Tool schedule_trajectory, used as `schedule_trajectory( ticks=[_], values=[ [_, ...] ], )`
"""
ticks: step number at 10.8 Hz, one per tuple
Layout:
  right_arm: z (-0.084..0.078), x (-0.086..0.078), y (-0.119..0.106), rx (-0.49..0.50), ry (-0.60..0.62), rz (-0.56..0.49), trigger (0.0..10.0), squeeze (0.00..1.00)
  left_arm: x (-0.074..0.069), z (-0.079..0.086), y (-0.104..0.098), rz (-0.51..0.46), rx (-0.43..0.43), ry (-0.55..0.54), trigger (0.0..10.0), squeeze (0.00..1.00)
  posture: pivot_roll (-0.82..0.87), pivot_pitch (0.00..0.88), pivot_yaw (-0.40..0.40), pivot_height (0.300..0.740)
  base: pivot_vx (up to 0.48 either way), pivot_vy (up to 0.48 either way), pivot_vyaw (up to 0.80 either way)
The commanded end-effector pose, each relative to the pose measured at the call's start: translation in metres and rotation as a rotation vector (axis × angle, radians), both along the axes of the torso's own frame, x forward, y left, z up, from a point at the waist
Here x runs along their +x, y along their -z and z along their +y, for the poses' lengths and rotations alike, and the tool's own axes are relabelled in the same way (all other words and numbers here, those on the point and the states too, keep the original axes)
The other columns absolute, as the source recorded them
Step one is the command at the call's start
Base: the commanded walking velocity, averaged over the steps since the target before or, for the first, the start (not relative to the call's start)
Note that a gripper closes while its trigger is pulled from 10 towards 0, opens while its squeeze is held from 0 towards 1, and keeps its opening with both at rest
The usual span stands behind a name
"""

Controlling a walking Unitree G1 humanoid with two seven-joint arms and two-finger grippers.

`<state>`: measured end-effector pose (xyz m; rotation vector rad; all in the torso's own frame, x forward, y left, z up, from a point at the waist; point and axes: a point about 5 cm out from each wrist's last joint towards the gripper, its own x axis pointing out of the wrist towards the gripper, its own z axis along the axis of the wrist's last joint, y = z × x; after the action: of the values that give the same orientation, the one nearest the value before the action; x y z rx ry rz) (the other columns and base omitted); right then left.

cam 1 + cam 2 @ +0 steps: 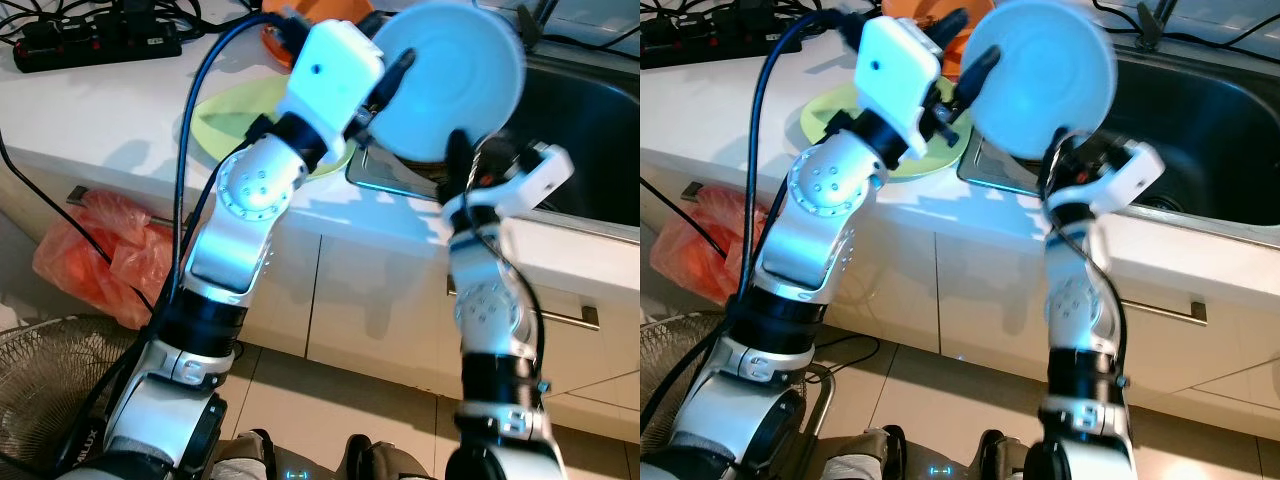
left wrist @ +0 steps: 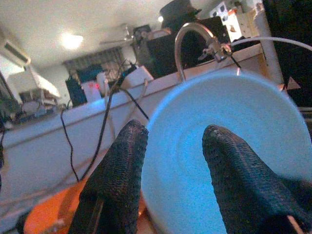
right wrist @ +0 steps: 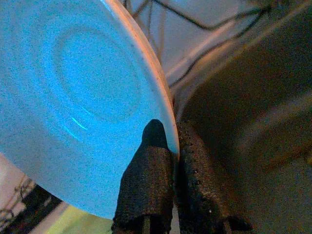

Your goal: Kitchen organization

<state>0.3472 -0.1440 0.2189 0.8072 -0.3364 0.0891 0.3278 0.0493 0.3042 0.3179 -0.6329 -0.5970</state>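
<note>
I see my right end effector (image 3: 165, 170) clamped on one blue plate's (image 1: 450, 75) rim; left end effector (image 2: 175, 161) apart beside it; one green plate (image 1: 225, 115) on the counter (image 1: 90, 110).

The robot has two silver arms with a matte metallic shell. The left arm (image 1: 235, 250) has a round joint cover with a ring of small screw holes, and black bands separate its segments. A white box-shaped wrist housing (image 1: 330, 75) with one small dark hole sits above it. A thick dark blue cable (image 1: 185, 180) runs along this arm. The right arm (image 1: 490, 320) is slimmer, with thin black wires near its white wrist part. The fingers (image 2: 117, 185) are black with a rough, woven-looking texture.
</note>
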Motion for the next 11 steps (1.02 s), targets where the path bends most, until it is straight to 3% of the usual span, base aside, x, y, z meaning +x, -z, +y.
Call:
schedule_trajectory(
  ticks=[1,3,5,9,11],
  values=[
    [-0.006,0.000,-0.011,0.006,0.040,-0.046,10.0,0.00,0.001,0.002,0.005,0.024,-0.020,-0.005,10.0,0.00,0.13,0.164,-0.038,0.740,0.000,0.000,0.00],
    [-0.023,0.005,-0.023,-0.020,0.118,-0.061,10.0,0.00,0.003,0.008,0.013,0.058,-0.038,-0.031,10.0,0.00,0.13,0.161,-0.040,0.740,0.000,0.000,0.00],
    [-0.035,0.009,-0.023,-0.142,0.182,-0.037,10.0,0.00,0.008,0.016,0.024,0.113,-0.072,-0.073,10.0,0.00,0.12,0.160,-0.041,0.740,0.000,0.000,0.00],
    [-0.056,0.013,-0.015,-0.354,0.265,-0.017,10.0,0.00,0.021,0.042,0.068,0.311,-0.200,-0.164,10.0,0.00,0.12,0.159,-0.043,0.740,0.000,0.000,0.00],
    [-0.061,0.015,-0.010,-0.370,0.279,-0.003,10.0,0.00,0.020,0.056,0.087,0.348,-0.269,-0.198,10.0,0.00,0.12,0.164,-0.045,0.740,0.000,0.000,0.00]
  ],
)
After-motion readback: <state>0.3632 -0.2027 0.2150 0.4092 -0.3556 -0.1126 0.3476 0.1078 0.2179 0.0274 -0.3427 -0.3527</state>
